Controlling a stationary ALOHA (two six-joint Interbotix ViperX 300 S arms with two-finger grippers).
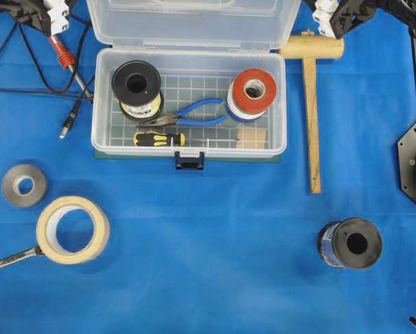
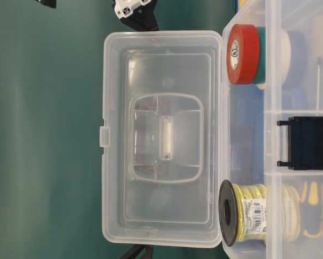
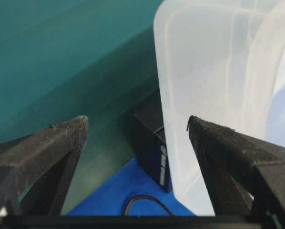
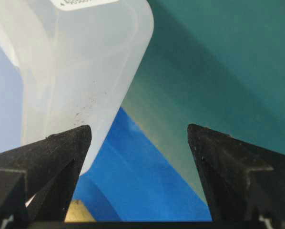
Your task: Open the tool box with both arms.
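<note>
The tool box (image 1: 108, 136) stands open at the table's back middle, its clear lid (image 1: 194, 24) raised upright. The lid also shows in the table-level view (image 2: 161, 135). The dark blue latch (image 1: 189, 161) hangs at the front. Inside lie a yellow wire spool (image 1: 137, 87), red tape (image 1: 255, 90), blue pliers (image 1: 194, 111) and a screwdriver (image 1: 159, 138). My left gripper (image 3: 137, 124) is open and empty beside the lid's edge (image 3: 209, 71). My right gripper (image 4: 139, 129) is open and empty beside the lid's other edge (image 4: 76, 57). In the overhead view both grippers sit at the top corners, mostly cut off.
A wooden mallet (image 1: 311, 104) lies right of the box. A black spool (image 1: 350, 243) stands front right. A grey roll (image 1: 24, 184), masking tape (image 1: 72, 229) and a wrench (image 1: 6, 261) lie front left. Cables with probes (image 1: 69, 69) lie left of the box.
</note>
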